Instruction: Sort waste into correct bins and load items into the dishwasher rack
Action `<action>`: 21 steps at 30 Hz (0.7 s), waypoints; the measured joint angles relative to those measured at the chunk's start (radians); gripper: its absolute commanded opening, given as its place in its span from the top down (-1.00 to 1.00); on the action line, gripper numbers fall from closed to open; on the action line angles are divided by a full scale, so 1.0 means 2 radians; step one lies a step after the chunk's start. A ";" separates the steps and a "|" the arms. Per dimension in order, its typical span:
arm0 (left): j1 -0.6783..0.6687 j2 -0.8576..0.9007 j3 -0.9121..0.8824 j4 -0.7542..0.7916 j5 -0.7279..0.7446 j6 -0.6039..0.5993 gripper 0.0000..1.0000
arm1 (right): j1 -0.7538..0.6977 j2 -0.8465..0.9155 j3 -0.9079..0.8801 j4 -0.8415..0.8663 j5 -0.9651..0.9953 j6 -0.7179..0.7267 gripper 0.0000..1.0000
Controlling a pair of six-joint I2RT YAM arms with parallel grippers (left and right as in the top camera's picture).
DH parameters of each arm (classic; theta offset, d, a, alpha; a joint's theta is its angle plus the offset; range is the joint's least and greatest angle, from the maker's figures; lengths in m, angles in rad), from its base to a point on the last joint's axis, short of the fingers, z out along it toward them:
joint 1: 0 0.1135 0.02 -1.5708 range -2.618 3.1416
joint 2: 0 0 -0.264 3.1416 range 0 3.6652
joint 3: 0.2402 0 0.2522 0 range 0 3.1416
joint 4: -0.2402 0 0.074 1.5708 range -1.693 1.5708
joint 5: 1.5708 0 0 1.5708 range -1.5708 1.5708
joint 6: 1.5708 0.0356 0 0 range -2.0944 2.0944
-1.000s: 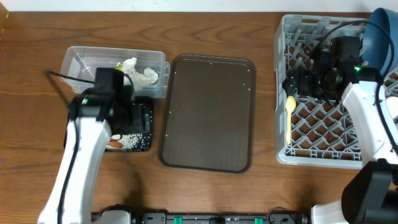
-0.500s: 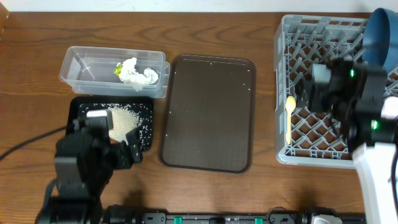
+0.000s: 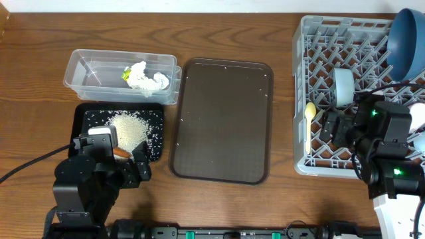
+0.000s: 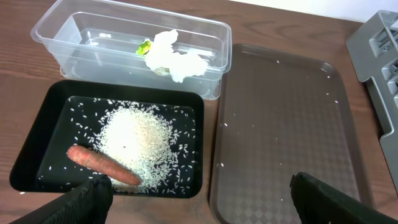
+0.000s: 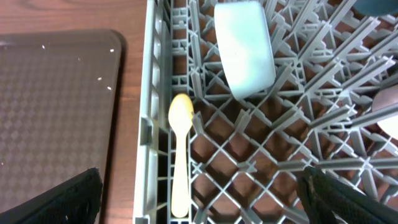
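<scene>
Two arms have drawn back toward 6 o'clock since half a second ago. The left gripper (image 4: 202,202) and the right gripper (image 5: 199,205) both hang with fingers spread wide, holding nothing. The right arm's retreat uncovers the light blue cup (image 5: 244,46) among the pegs of the dishwasher rack (image 5: 146,93) at 3 o'clock, with the pale yellow spoon (image 5: 180,155) at the cup's 7 o'clock. At 8 o'clock the black tray (image 4: 37,143) holds rice (image 4: 140,140) and the carrot piece (image 4: 102,167). The tissue (image 4: 177,59) lies as before in the clear tub (image 4: 74,31) at 10 o'clock.
</scene>
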State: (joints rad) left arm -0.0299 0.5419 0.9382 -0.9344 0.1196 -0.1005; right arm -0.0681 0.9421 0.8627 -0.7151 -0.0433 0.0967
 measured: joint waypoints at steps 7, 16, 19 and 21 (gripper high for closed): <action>0.000 0.000 0.000 0.000 0.000 0.000 -0.87 | 0.000 0.000 0.000 -0.007 0.002 0.001 -0.99; 0.000 0.000 0.000 0.000 0.000 0.000 -0.87 | 0.000 0.000 0.000 -0.007 0.004 0.001 -0.98; 0.000 0.000 0.000 0.000 0.000 0.000 -0.87 | 0.000 0.000 0.000 -0.010 0.005 0.001 -0.98; 0.000 0.000 0.000 0.000 0.000 0.000 -0.87 | 0.000 0.000 0.000 -0.016 0.005 0.001 -0.99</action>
State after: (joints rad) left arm -0.0299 0.5423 0.9382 -0.9344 0.1200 -0.1001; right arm -0.0681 0.9424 0.8619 -0.7467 -0.0326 0.0990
